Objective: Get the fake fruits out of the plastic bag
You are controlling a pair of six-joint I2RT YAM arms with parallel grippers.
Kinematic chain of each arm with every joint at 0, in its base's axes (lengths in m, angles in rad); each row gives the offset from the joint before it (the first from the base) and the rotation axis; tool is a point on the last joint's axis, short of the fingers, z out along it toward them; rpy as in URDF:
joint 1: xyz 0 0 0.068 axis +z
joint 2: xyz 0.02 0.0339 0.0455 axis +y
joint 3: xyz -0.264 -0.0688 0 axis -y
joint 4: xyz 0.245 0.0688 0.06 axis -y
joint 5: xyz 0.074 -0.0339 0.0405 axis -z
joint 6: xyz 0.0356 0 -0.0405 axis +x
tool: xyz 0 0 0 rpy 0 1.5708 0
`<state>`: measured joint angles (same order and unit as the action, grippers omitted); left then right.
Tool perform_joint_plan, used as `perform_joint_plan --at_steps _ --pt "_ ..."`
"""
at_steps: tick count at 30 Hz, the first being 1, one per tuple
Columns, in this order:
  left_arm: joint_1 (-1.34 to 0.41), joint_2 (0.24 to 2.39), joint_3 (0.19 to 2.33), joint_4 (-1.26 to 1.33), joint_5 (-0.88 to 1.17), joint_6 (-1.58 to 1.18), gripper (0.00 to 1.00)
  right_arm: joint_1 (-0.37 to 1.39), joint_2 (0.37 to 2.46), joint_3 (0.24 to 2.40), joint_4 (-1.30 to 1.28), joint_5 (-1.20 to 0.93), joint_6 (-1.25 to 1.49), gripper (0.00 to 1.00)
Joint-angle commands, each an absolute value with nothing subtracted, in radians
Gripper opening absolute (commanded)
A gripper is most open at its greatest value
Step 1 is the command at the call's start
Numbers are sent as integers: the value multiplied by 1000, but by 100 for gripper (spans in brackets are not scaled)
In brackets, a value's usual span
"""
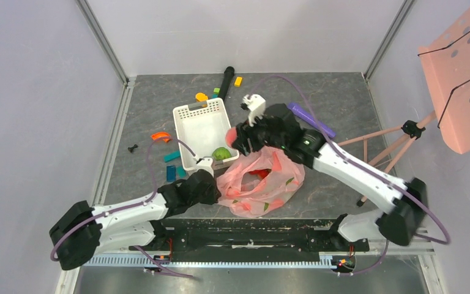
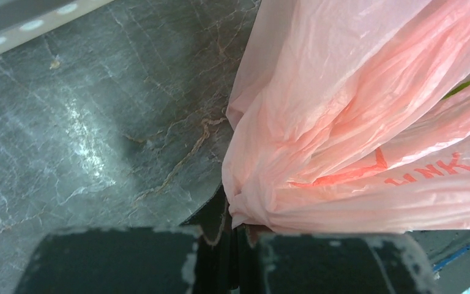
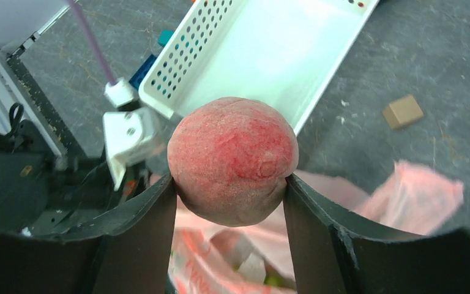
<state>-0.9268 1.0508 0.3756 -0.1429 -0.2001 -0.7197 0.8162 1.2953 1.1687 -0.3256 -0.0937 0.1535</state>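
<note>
Peach [image 3: 232, 160] clamped btwn R gripper [image 3: 229, 182] fingers above bag [image 3: 416, 190]; L gripper [image 2: 235, 242] pinches bag edge.

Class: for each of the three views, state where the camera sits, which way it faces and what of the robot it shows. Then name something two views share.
Top external: above and behind the arms, facing down on the table; shows left arm and right arm whole.
Left wrist: on the left arm, facing along the left gripper, shut on the plastic bag.
Right wrist: on the right arm, facing down past the right gripper, shut on the peach.
Shared: top and right wrist both show the white basket.
</note>
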Motion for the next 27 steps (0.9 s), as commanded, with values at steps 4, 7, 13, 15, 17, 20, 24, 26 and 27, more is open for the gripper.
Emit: perform_joint_plan --at_steps 4,7,13,15,17,20,24,26,27 --pt "-923 905 320 -220 -227 -806 2 815 1688 1473 -311 -145 85 59" --pt "-923 861 308 -251 -240 -819 2 814 1844 1605 -304 -144 79 58" --pt "-923 801 291 -295 -266 -842 2 813 2083 1827 -290 -202 75 59" --pt "-923 795 293 -303 -271 -844 2 814 2145 1876 -285 -213 73 61" --pt "-923 794 293 -306 -275 -845 2 809 2204 1910 -279 -214 75 62" --pt "-923 793 295 -305 -276 -849 2 800 2258 1928 -257 -203 85 65" --pt "-923 799 299 -307 -279 -847 2 784 2296 1918 -237 -196 89 71" --pt "-923 803 302 -310 -282 -844 2 778 2299 1905 -231 -199 89 78" --pt "-922 804 304 -310 -283 -844 2 777 2297 1897 -228 -202 86 83"
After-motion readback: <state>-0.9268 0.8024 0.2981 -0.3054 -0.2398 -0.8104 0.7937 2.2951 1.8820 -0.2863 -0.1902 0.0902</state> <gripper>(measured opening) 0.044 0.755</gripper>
